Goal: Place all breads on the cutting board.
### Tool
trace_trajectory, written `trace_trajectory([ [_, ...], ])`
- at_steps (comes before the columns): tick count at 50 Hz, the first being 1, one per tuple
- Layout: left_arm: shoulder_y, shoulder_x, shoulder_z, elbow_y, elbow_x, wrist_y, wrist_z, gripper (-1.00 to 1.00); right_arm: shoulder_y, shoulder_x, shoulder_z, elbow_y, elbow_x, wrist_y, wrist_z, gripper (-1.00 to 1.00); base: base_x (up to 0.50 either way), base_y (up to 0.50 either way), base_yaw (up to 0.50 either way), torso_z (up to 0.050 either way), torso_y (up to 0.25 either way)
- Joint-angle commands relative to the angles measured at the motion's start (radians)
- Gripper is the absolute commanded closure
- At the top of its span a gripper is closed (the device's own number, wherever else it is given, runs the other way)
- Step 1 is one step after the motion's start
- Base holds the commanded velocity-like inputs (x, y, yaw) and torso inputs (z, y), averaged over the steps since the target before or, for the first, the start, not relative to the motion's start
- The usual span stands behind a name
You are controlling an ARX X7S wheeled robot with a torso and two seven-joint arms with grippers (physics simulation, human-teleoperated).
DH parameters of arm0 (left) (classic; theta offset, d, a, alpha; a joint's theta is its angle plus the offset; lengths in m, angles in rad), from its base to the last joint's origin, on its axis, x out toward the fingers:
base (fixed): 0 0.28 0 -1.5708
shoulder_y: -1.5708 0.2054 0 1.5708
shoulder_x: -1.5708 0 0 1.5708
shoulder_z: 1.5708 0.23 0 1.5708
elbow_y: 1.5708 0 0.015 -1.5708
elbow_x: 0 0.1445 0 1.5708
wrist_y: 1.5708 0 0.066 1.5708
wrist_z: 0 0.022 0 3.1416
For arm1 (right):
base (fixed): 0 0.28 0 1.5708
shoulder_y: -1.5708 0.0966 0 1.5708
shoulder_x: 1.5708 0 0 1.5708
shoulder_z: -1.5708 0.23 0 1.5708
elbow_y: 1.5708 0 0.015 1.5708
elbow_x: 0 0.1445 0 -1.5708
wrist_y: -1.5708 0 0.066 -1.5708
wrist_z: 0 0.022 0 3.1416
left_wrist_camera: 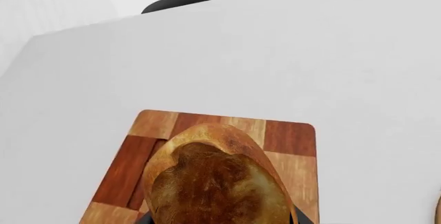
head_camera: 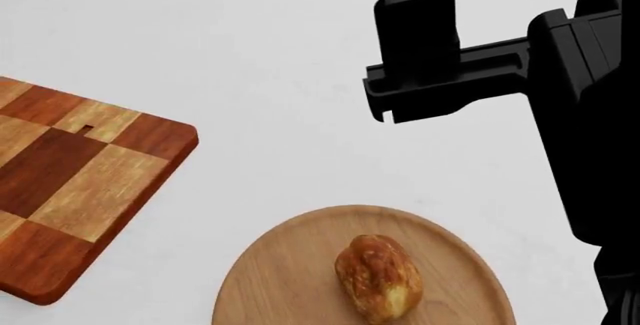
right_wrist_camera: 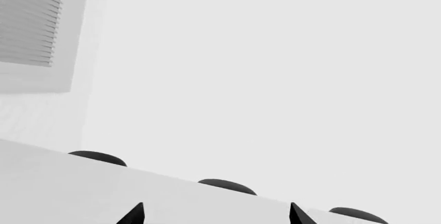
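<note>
The left gripper itself is almost hidden in the left wrist view, so I cannot tell how wide it is or whether it has a grip; only a dark edge shows under one bread [left_wrist_camera: 217, 182], which fills the near part of that view, over the cutting board [left_wrist_camera: 293, 141]. Whether this roll rests on the wood or hangs above it, I cannot say. The right gripper [right_wrist_camera: 216, 214] stands wide apart with nothing between its two dark fingertips [right_wrist_camera: 134, 214], raised and looking across the table. The second bread [head_camera: 378, 277] lies on the round wooden plate [head_camera: 270, 280], near the board's corner [head_camera: 160, 141]. I judge the first delivery is in hand; next comes lowering and releasing it, then fetching the roll from the plate.
</note>
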Motion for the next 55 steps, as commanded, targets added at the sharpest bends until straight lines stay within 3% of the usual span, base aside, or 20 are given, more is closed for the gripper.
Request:
trace_trajectory([
  [1, -0.108, 0.060, 0.102, -0.137, 0.259, -0.027, 0.293, 1.00, 0.003, -0.020, 0.009, 0.006, -0.030, -0.010, -0.044, -1.00, 0.00, 0.00, 0.00, 0.000, 0.000],
  [11, -0.147, 0.094, 0.204, -0.203, 0.483, 0.042, 0.511, 1.00, -0.075, 0.003, 0.053, -0.029, -0.090, -0.024, -0.120, -1.00, 0.00, 0.00, 0.00, 0.000, 0.000],
  [24, -0.132, 0.148, 0.293, -0.304, 0.633, 0.147, 0.653, 1.00, -0.051, 0.006, 0.032, -0.022, -0.057, -0.033, -0.083, -1.00, 0.00, 0.00, 0.00, 0.000, 0.001],
  [40, -0.088, 0.215, 0.374, -0.435, 0.748, 0.247, 0.753, 1.00, -0.086, 0.029, 0.049, -0.038, -0.079, -0.044, -0.115, -1.00, 0.00, 0.00, 0.00, 0.000, 0.000],
  [55, -0.002, 0.202, 0.379, -0.421, 0.736, 0.264, 0.731, 1.00, -0.066, 0.030, 0.032, -0.035, -0.059, -0.052, -0.094, -1.00, 0.00, 0.00, 0.00, 0.000, 0.001],
])
